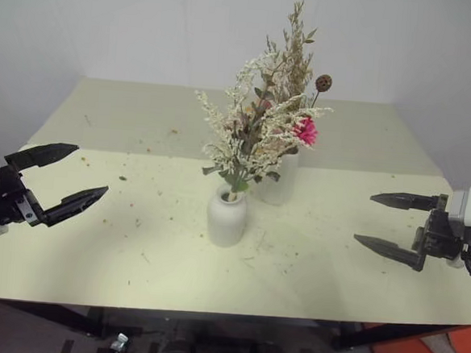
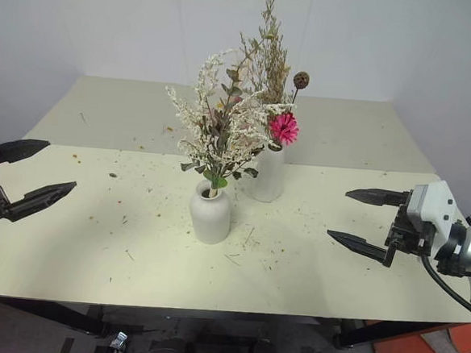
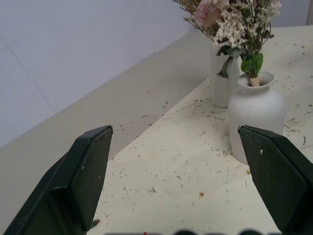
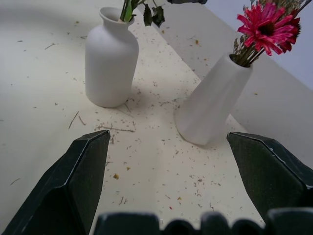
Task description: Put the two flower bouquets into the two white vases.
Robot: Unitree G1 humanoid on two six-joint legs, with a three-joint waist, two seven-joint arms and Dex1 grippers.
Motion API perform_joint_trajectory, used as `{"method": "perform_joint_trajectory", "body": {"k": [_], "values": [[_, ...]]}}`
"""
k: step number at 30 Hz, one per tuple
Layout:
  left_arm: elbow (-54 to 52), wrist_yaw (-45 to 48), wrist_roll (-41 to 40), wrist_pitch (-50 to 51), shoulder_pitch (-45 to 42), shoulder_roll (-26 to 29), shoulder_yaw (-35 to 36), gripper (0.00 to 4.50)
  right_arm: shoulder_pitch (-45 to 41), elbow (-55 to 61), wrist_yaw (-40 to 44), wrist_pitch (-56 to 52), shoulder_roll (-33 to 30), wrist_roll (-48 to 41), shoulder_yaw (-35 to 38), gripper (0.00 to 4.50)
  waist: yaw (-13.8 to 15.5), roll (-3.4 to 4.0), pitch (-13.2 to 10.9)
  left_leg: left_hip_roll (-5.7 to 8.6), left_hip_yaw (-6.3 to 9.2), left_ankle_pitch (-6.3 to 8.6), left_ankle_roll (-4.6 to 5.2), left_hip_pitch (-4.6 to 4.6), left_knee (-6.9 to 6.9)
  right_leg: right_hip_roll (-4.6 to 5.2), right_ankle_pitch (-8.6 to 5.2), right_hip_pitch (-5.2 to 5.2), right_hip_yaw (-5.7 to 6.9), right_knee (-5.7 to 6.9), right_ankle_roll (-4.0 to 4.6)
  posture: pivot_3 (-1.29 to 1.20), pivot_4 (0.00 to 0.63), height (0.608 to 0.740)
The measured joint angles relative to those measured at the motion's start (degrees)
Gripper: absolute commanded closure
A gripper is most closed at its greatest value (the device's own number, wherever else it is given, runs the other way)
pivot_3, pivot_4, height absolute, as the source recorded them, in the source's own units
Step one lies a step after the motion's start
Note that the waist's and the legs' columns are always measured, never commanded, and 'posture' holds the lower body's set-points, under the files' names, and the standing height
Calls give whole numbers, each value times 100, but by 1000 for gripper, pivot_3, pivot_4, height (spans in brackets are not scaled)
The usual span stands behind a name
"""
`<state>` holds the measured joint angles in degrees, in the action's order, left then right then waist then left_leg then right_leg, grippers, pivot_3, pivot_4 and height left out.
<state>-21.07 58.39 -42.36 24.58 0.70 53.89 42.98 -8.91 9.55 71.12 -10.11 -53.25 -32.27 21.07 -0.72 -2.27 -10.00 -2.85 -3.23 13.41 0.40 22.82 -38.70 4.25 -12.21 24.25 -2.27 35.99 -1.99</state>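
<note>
Bouquets (image 1: 259, 130) stand in both vases (image 1: 227, 216) — jaws wide, empty.

The left gripper (image 3: 176, 181) has its two black fingers (image 3: 80, 183) spread wide, nothing between them. Past them a squat rounded matte white vase (image 3: 255, 117) stands upright on the pale table (image 3: 146, 107), holding a bushy bouquet of cream sprigs, pale pink bloom and green leaves (image 3: 234, 22). Just beyond it stands a taller slim white vase (image 3: 221, 81). Dried plant crumbs (image 3: 190, 161) litter the tabletop.
</note>
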Motion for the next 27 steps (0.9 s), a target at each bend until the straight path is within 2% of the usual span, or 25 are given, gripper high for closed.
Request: {"method": "perform_joint_trajectory", "body": {"k": [11,16,27], "values": [[-546,-153,-259,546,374,65,449,37,-351,-270,112,34,175,33,-466,0,-14,0,0,-1,-3,0,0,-6,4,-1,-3,0,-2,2,3,0,150,740],[-552,-139,-302,704,325,376,548,37,-348,-309,81,41,353,67,-626,0,6,1,-1,1,-3,0,0,1,4,0,-2,5,-2,0,5,0,150,740],[-277,-61,-291,747,-51,488,307,37,-273,-294,13,30,281,57,-543,0,-3,1,-1,0,-4,0,0,-1,6,-1,-2,4,-2,2,6,0,150,740]]}}
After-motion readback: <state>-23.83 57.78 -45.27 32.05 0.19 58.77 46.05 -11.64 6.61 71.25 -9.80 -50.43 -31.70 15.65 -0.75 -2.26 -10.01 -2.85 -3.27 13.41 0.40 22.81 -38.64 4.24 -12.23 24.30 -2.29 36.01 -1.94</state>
